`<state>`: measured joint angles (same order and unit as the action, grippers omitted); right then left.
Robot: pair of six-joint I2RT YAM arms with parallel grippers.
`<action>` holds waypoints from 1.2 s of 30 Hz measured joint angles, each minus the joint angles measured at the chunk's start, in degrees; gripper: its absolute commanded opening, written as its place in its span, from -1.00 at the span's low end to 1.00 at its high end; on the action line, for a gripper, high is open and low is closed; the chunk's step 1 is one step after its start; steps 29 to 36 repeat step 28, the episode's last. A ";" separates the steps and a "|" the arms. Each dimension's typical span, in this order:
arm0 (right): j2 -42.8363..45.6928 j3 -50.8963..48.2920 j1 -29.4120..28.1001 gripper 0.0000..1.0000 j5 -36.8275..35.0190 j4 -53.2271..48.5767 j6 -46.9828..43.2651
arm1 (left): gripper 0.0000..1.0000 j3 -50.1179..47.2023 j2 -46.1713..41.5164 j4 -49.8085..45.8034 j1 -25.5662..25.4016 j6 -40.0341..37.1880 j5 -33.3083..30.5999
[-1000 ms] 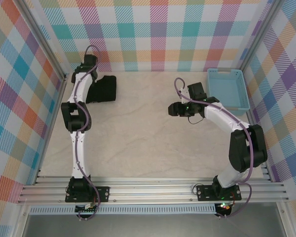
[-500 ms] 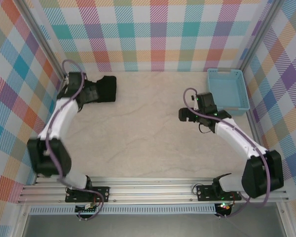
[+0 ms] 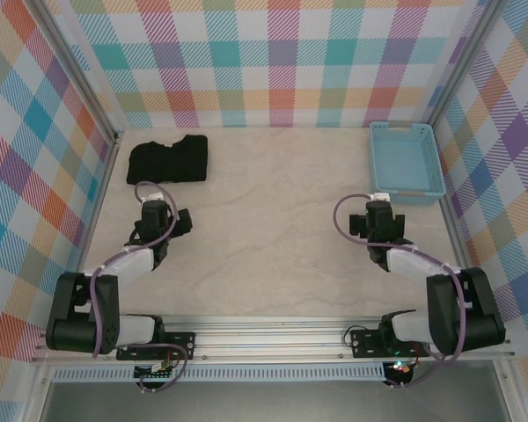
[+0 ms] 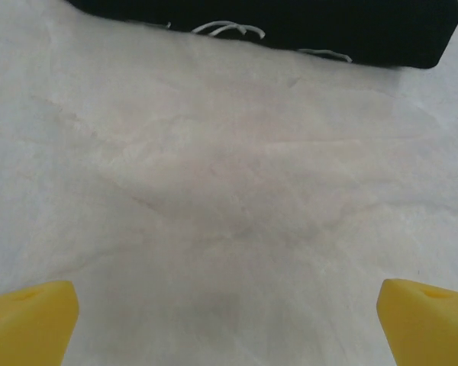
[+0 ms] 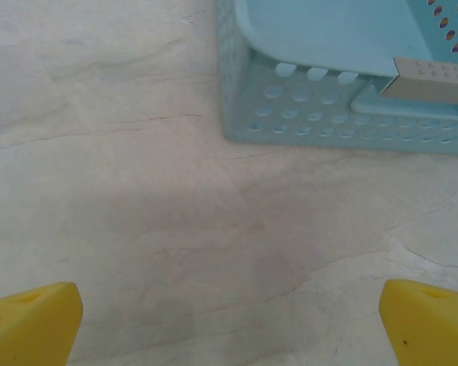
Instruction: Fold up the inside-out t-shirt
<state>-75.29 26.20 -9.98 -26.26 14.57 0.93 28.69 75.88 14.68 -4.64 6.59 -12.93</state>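
Top view: the inside-out t-shirt (image 3: 167, 160) lies as a compact black bundle in the upper left of the table (image 3: 273, 220). The light-blue basket (image 3: 405, 129) sits upper right. The left gripper (image 3: 163, 215) is below the shirt and apart from it. The right gripper (image 3: 380, 214) is just below the basket. Jaws probably too small here to judge.

Left wrist view: yellow fingertips (image 4: 27, 324) in both bottom corners, spread wide over bare table. The shirt edge runs along the top, with white threads (image 4: 229, 29).

Right wrist view: fingertips (image 5: 30, 324) likewise spread wide, basket upper right.
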 measured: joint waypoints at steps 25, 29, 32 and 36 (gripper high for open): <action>-13.14 -5.03 7.39 0.99 18.93 32.59 -0.96 | 1.00 -4.57 14.14 29.07 0.00 -6.71 3.50; -13.14 -5.03 7.39 0.99 19.10 32.59 -0.96 | 1.00 -4.57 14.14 29.07 0.00 -6.80 3.48; -13.14 -5.03 7.39 0.99 19.10 32.59 -0.96 | 1.00 -4.57 14.14 29.07 0.00 -6.80 3.48; -13.14 -5.03 7.39 0.99 19.10 32.59 -0.96 | 1.00 -4.57 14.14 29.07 0.00 -6.80 3.48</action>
